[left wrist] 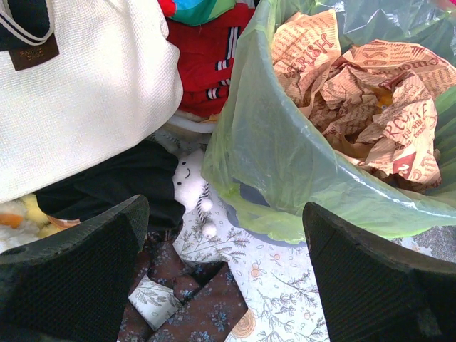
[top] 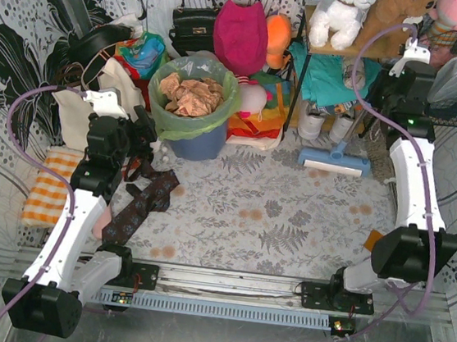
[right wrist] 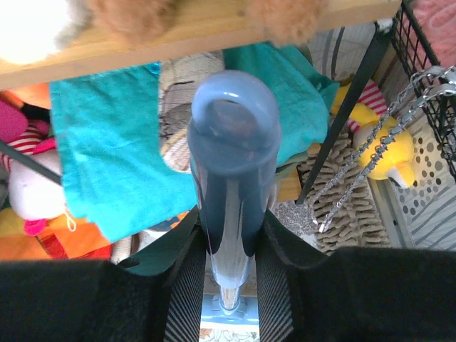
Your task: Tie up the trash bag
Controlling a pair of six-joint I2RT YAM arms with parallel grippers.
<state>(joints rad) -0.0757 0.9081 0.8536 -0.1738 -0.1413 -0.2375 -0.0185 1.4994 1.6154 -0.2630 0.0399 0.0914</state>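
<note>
My left end effector (left wrist: 224,211) stood apart beside the bag (left wrist: 274,153); my right end effector (right wrist: 229,263) clamped a blue handle (right wrist: 231,142)

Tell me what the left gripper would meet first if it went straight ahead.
The open left gripper would probably meet the trash bag first, its green side draped over the bin; depth is unclear.

A robot test cell dressed as a cluttered home corner: black-and-white floral fabric walls (top: 4,112), a leaf-print cloth (top: 290,211) over the counter, a bare aluminium rail (top: 224,279) behind both jaws. Above the right jaws a wooden shelf (right wrist: 178,35) carries a white plush toy (top: 343,11); beyond the left jaws lie a black handbag (top: 193,23) and a cream woven tote (left wrist: 85,92).
</note>
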